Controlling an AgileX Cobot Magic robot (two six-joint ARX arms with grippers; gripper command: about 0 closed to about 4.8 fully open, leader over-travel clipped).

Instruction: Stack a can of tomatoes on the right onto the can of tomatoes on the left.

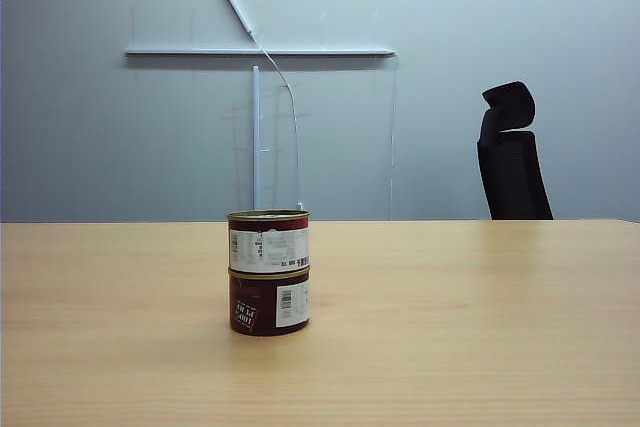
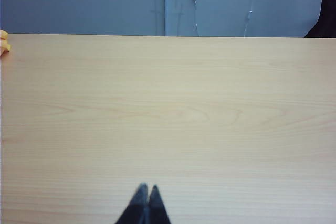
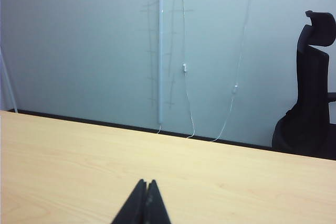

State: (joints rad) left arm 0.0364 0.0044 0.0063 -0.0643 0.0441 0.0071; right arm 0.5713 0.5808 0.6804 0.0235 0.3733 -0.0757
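Standing stacked near the middle of the wooden table (image 1: 480,347), the upper tomato can (image 1: 268,242) rests squarely on the lower tomato can (image 1: 269,301), so the stacking looks done.

Both cans appear sealed, lids on, so their contents cannot be seen; labels face the exterior camera, the print too small to read. Neither arm shows in the exterior view. The left gripper (image 2: 146,188) hangs over bare tabletop with its fingers pressed together and holding nothing; the right gripper (image 3: 146,183) is likewise pinched together and empty, aimed toward the far wall and the black office chair (image 3: 310,103). The remaining risk is probably a bump: an arm sweeping back low across the table could clip the stack and topple the upper can, which sits on only a narrow rim.
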